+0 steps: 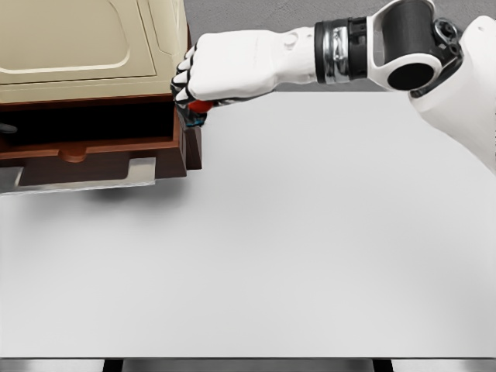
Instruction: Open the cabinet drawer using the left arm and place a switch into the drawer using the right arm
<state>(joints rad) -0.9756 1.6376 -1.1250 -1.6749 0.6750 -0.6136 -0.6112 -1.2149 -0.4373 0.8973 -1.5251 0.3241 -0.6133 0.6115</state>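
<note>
Switch (199, 108): a small object showing red with a touch of blue-green, mostly covered by the right hand (203, 77), which is clenched round it with the fingers (182, 81) curled over its top, so that only its lower edge shows below the palm. The held object sits at the right front corner of the cabinet (93, 46), level with the dark opening above the drawer (93, 149) and touching or just beside the brown corner post; whether it already lies inside the opening cannot be told from this view. Cabinet: cream-coloured top with a raised panel outline, dark reddish-brown wooden body, standing at the upper left of the white table (310, 248). Drawer: pulled forward from the body, its brown front carrying a rounded knob (74, 154) near the middle, with a black gap visible behind and above the front. A pale grey metal handle (85, 182) projects from the drawer front above the table surface. Right arm: enters from the upper right, white shell with a black and metal wrist band and a dark elbow joint, extended almost level toward the left across the far edge of the table. Left arm: only a small dark grey shape at the left picture edge, level with the drawer opening, may belong to it; the state of that hand cannot be determined
</note>
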